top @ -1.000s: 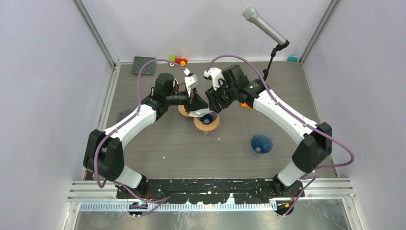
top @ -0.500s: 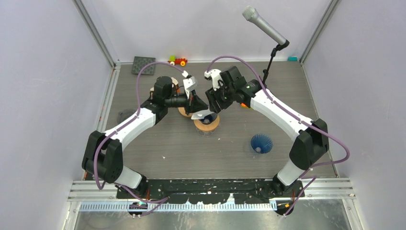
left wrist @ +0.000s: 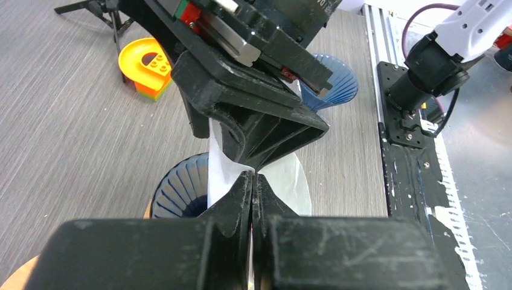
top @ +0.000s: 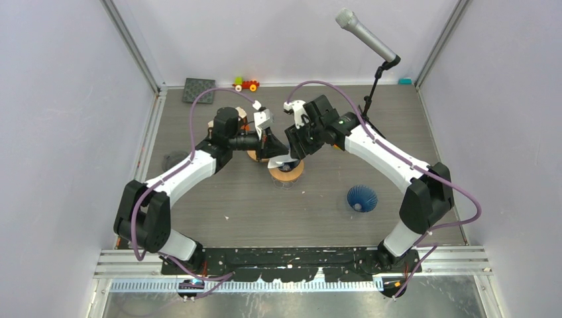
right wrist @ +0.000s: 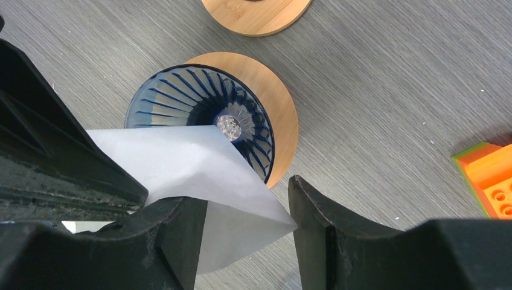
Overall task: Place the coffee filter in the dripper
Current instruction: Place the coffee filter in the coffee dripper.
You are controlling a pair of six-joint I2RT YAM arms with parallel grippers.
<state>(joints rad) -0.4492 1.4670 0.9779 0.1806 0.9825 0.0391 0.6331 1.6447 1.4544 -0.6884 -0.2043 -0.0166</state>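
The left end effector [left wrist: 252, 179] has its 2 fingers pressed together on the coffee filter [right wrist: 187, 163], pinching the white paper by one edge. The filter is partly open and hangs in the air, low over the mouth of the blue ribbed dripper [right wrist: 175, 90], not seated in it. The dripper stands upright on a round wooden base [right wrist: 281, 103] near the middle of the grey worktop [right wrist: 392, 90].

In the right wrist view the filter's long axis runs diagonally, from the left end effector at the upper left down to a sharp corner at the lower right. Its straight upper edge crosses the dripper's opening and passes right by the centre hole. In the left wrist view a rounded edge of the paper shows to the right of the pinch. Which part is the cone's tip cannot be told.

The right end effector [right wrist: 246, 202] is spread, 1 finger on each side of that lower-right corner. The paper overlaps 1 finger in the picture; whether they touch cannot be told.

A 2nd wooden disc [right wrist: 256, 12] lies just beyond the dripper, an orange block [right wrist: 490, 181] sits off to the side, and another blue dripper [top: 362, 198] stands well apart.
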